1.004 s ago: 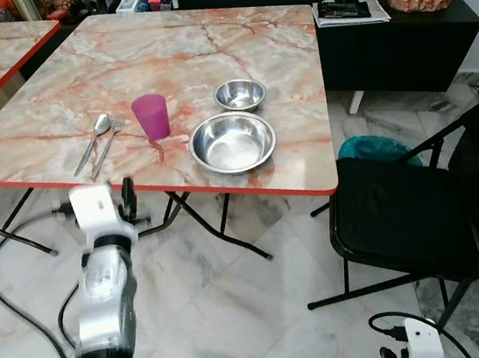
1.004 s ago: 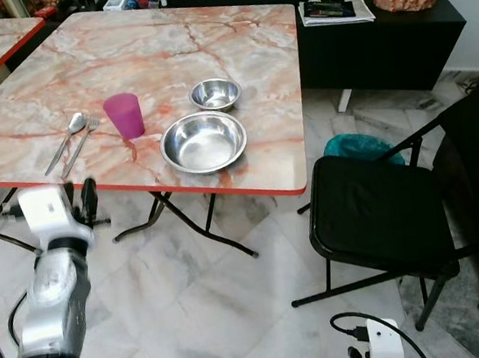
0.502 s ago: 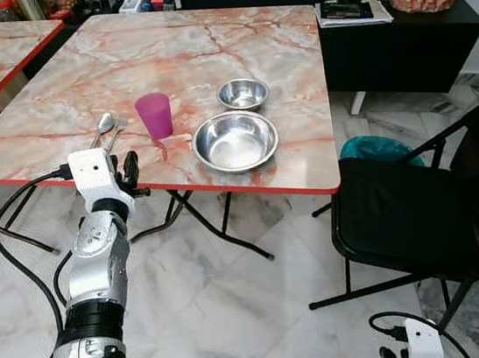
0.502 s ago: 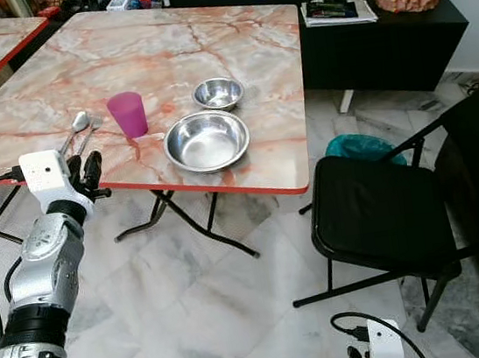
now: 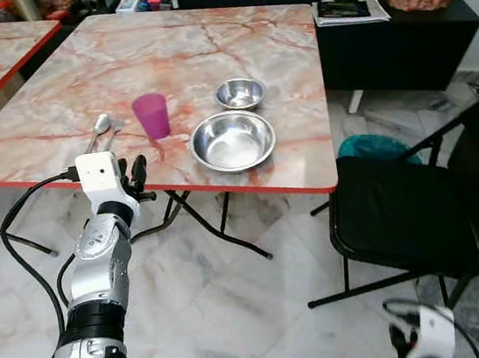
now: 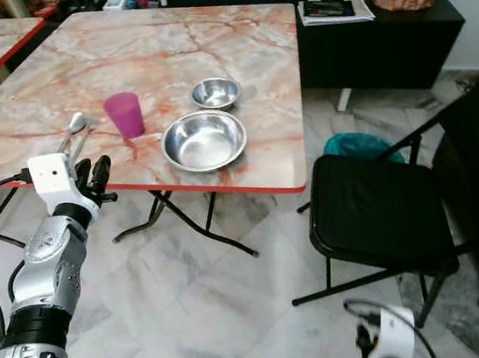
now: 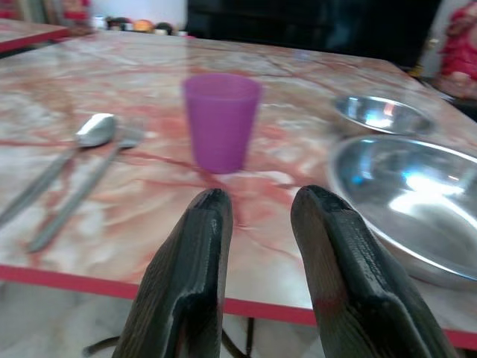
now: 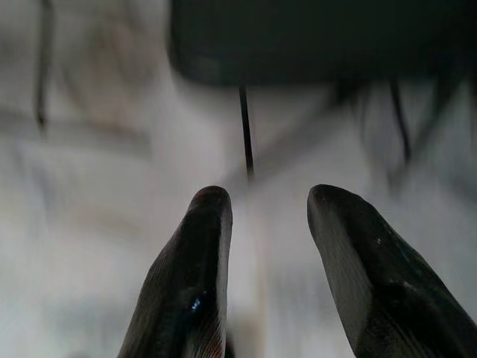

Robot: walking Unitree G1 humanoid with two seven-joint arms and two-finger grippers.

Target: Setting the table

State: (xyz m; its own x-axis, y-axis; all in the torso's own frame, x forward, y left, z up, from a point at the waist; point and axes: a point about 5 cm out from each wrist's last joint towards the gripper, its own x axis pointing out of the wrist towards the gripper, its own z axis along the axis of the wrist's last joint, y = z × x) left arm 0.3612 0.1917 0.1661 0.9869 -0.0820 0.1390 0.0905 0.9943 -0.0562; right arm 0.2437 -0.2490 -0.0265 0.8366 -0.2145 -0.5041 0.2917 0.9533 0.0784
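The left gripper (image 7: 257, 224) is hovering unclenched, holding nothing, at the table's red edge (image 5: 223, 186), partly hiding it, near the purple cup (image 5: 151, 116). The right gripper (image 8: 264, 224), fingers parted, is hanging blurred beside the chair (image 5: 403, 215).

Marble-topped folding table (image 5: 230, 43), black chair (image 5: 403, 210), white marble floor (image 5: 239, 311).

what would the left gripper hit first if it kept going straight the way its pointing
Most likely the purple cup: the open left gripper at the table's near edge lines up just right of it. Depth is unclear; it might slip past.
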